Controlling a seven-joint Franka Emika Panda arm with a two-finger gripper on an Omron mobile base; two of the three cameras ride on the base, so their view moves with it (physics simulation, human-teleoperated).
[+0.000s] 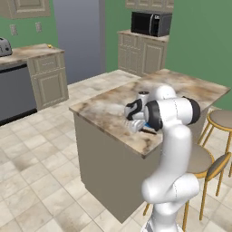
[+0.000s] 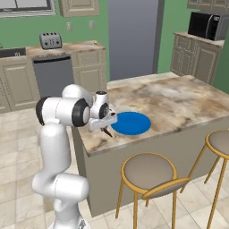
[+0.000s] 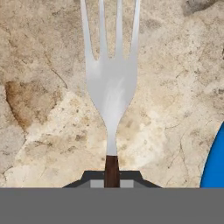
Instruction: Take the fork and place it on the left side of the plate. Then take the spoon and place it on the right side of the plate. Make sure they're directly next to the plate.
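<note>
The fork (image 3: 111,83) is held in my gripper, just left of the plate (image 3: 215,164).

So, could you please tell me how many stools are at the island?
2: one stool at the island's near side, below the plate; another stool further right, cut off. More may be hidden.

both base views flank the island counter (image 1: 113,108); hand view looks closely down.

Bare marbled bench (image 3: 48,87) spreads open on either side of the fork in the hand view. At the lower right edge the plate (image 3: 216,166) crowds in. In the right base view, stools (image 2: 147,172) line the bench's near side.
</note>
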